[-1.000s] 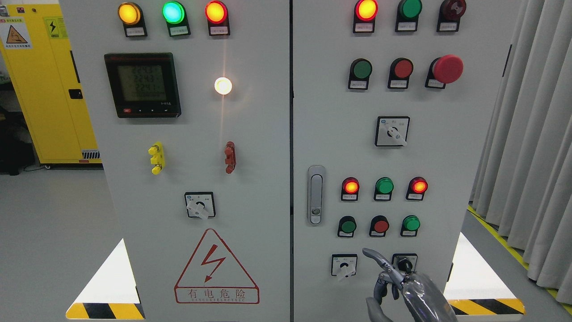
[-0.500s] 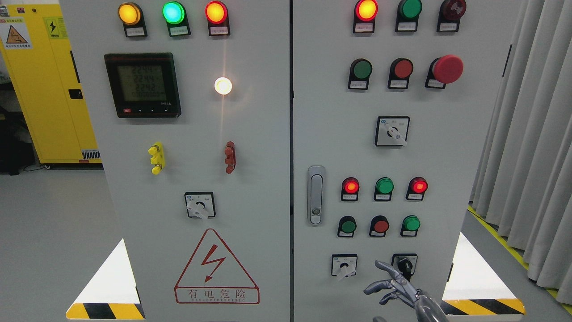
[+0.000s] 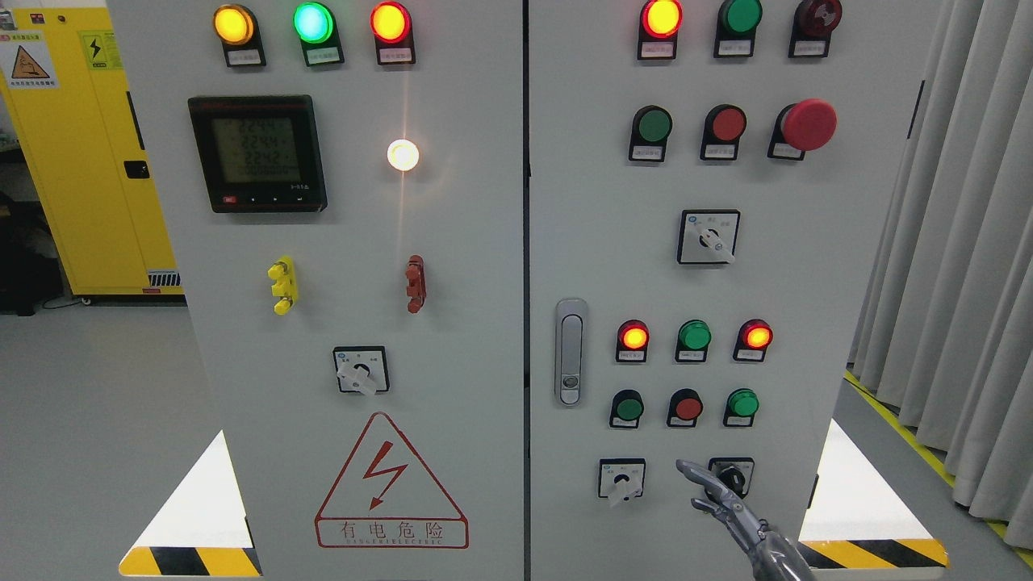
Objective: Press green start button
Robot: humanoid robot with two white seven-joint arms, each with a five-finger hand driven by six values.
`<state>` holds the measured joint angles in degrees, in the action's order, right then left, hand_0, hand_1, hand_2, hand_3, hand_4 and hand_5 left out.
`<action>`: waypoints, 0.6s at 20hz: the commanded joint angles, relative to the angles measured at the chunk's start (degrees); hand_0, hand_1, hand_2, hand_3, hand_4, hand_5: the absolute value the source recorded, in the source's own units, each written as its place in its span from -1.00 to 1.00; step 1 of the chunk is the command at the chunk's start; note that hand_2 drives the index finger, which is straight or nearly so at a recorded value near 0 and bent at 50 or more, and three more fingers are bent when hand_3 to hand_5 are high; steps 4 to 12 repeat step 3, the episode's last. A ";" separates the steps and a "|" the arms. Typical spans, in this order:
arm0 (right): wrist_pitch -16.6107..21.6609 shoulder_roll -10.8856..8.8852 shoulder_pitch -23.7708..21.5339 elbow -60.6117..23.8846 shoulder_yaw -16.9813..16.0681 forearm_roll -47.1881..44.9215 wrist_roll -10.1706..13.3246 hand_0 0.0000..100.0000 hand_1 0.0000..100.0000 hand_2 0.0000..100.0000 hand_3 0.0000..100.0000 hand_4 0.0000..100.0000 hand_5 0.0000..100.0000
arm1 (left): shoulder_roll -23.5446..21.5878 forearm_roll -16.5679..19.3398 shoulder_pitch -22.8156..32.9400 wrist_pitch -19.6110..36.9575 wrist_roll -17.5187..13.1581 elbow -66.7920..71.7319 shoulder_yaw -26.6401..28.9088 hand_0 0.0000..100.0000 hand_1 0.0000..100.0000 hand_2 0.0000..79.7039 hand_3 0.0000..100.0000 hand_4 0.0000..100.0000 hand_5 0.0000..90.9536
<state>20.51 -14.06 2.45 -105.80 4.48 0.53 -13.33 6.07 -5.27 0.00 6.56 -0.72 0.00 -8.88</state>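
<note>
On the right cabinet door, a dark green push button (image 3: 628,408) sits at the left of the lower button row, with a red one (image 3: 687,407) and a brighter green one (image 3: 742,402) to its right. Another green button (image 3: 652,125) is in the upper row. My right hand (image 3: 712,494) comes up from the bottom edge, below that lower row. Its index finger (image 3: 691,470) points up-left between two rotary switches; the other fingers are opened out too and hold nothing. It touches no button. The left arm is out of view.
A red mushroom stop button (image 3: 809,124) juts out at the upper right. Rotary switches (image 3: 621,479) (image 3: 731,478) flank my fingertip. A door handle (image 3: 570,352) is left of the buttons. A yellow cabinet (image 3: 81,153) stands far left, curtains (image 3: 960,242) at the right.
My right hand dropped lower with its fingers spread, then rose a little. Now the hand has opened, its fingers straightened out up-left.
</note>
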 commanded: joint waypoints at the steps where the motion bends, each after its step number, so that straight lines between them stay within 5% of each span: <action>1: -0.03 0.00 -0.08 -0.72 0.18 0.96 -0.03 -0.35 -0.03 -1.00 -0.99 -0.94 -1.00 | 0.00 0.00 -1.49 0.03 0.02 -1.49 0.00 -0.76 0.11 -1.00 -1.00 -1.00 -1.00; 12: -0.03 0.00 0.01 -0.81 0.18 0.96 -0.03 -0.35 -0.03 -1.00 -0.99 -0.94 -1.00 | 0.00 0.00 -1.49 0.03 0.02 -1.49 0.00 -0.76 0.11 -1.00 -1.00 -1.00 -1.00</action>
